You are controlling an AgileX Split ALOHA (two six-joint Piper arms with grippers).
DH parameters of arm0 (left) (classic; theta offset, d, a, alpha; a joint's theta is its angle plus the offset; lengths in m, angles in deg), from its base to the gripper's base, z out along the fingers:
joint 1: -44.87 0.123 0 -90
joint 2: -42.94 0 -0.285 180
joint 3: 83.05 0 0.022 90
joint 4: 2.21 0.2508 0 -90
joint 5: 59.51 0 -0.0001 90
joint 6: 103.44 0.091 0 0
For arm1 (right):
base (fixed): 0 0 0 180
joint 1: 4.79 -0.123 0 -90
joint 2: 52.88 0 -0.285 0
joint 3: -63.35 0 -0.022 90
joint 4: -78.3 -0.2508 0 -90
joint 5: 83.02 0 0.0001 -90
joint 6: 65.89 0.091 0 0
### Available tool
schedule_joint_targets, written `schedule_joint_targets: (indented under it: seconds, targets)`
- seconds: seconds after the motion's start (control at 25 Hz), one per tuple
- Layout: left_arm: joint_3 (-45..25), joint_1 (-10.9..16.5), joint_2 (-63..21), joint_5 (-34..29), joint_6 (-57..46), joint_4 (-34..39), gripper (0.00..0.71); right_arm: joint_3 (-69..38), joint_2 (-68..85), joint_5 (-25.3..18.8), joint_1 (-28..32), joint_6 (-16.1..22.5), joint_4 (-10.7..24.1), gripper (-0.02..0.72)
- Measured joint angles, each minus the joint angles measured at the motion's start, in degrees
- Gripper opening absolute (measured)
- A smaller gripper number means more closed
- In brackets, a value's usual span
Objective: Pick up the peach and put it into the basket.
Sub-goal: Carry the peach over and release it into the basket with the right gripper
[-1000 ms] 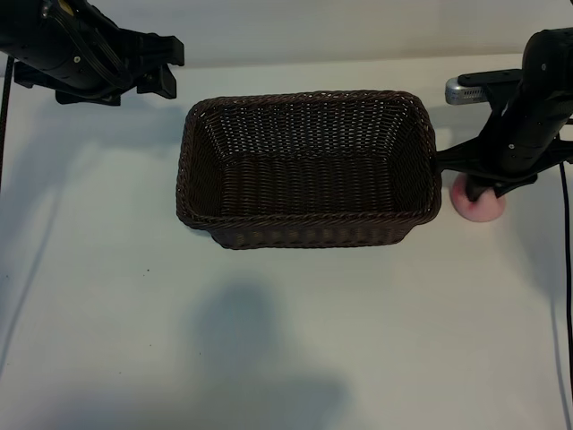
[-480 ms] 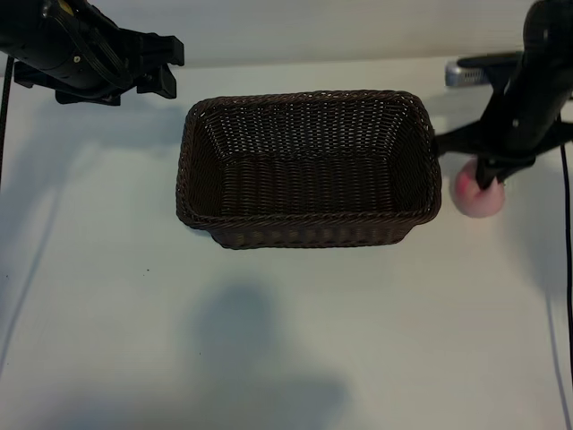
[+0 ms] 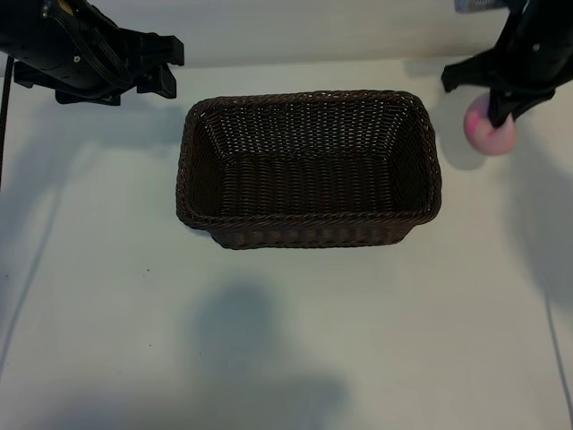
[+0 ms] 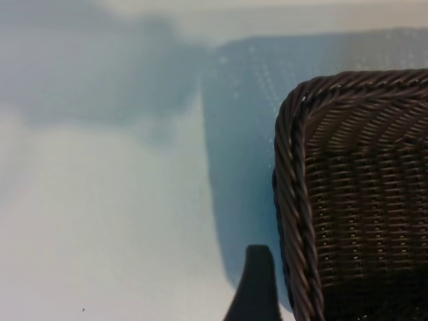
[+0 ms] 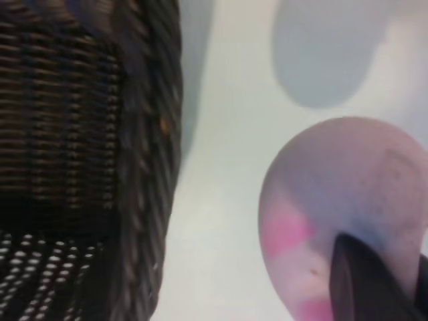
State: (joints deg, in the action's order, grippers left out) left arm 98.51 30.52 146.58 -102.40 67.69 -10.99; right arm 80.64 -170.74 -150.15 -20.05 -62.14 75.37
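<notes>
The right gripper (image 3: 501,115) has closed on the peach (image 3: 491,134) and lifted it. One second ago the peach lay on the bench (image 3: 286,340) just beside the right end of the basket (image 3: 309,219), with the jaws around it. Half a second ago it looked already a little raised. Now it hangs from the narrow jaws, higher and further toward the back edge in the exterior view, beside the basket's far right corner and still outside the rim. Its shadow falls apart from it on the bench, so I judge that the fruit is clear of the surface. In the right wrist view the peach (image 5: 341,214) fills the lower corner, with a dark jaw tip pressed against it and the woven wall of the basket (image 5: 140,167) near.

For the task this means that the pick-up looks done and the grip holds for now. What remains is to carry the peach over the rim and release it inside the basket, which has nothing in it.

The left gripper (image 3: 152,67) is parked at the far left corner of the bench, near the basket's corner, its jaws wide and holding nothing. It has not moved.

No brand, label or writing can be read anywhere in these views.
</notes>
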Motion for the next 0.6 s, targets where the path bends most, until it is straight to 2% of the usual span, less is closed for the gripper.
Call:
schedule_joint_targets:
  seconds: [0.32, 0.6]
  targets:
    - [0.0, 0.0, 0.0, 0.0, 0.0, 0.0, 0.589, 0.7, 5.0, -0.6, -1.0, 0.0, -1.3, 0.041]
    - [0.0, 0.0, 0.0, 0.0, 0.0, 0.0, 0.589, 0.8, 5.0, 1.5, -10.6, 0.3, -1.3, 0.041]
